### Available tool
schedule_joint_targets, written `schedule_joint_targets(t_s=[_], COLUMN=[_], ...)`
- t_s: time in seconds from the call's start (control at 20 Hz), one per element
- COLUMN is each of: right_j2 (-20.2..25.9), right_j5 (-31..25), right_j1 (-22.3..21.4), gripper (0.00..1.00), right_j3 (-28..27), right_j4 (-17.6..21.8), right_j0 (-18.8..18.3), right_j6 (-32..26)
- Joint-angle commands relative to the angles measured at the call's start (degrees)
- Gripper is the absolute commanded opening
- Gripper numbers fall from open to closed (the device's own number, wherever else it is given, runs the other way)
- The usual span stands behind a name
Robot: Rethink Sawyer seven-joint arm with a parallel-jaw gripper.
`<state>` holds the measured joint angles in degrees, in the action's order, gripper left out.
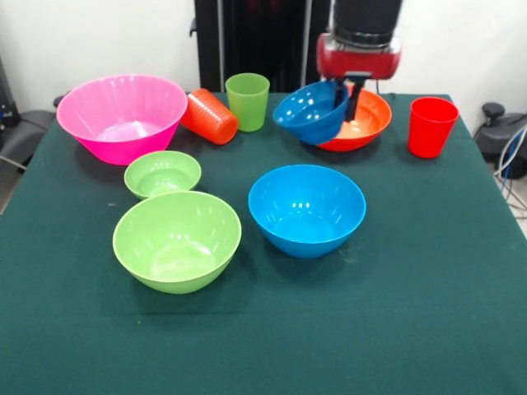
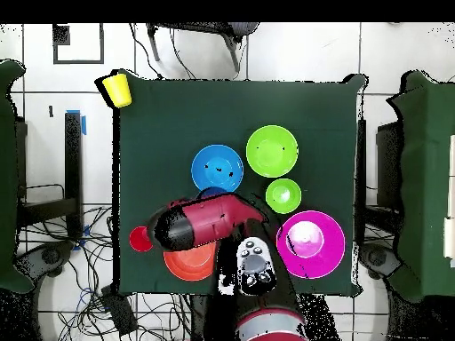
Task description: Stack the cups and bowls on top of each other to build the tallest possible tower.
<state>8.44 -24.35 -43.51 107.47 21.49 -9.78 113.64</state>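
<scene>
Gripper (image 1: 350,97) was clamped on the rim of the dark blue bowl (image 1: 311,111), holding it tilted between the blue bowl and the orange bowl (image 1: 362,123) at the table's (image 1: 428,271) far side. Blue bowl (image 1: 306,210), large green bowl (image 1: 176,240), small green bowl (image 1: 162,173) and pink bowl (image 1: 121,115) sat separately. Orange cup (image 1: 210,116) lay on its side; yellow cup (image 2: 116,89) sat at a corner.

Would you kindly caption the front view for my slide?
Gripper holds small dark blue bowl tilted in front of wide orange bowl; other bowls and cups wait unstacked.
</scene>
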Motion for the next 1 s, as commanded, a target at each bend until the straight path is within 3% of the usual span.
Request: schedule_joint_targets(t_s=[0.05, 0.45, 0.8, 1.0], right_j2=[-3.59, -14.07, -17.3, -17.35], right_j5=[-7.86, -18.1, -19.02, -17.48], right_j1=[-3.12, 1.56, 6.88, 8.69], gripper=[0.0, 0.0, 0.0, 0.0], right_j3=[2.92, -5.68, -10.85, -11.56], right_j4=[-2.72, -0.28, -0.21, -1.71], right_j0=[6.56, 18.09, 20.81, 20.53], right_j6=[10.16, 13.56, 12.69, 11.91])
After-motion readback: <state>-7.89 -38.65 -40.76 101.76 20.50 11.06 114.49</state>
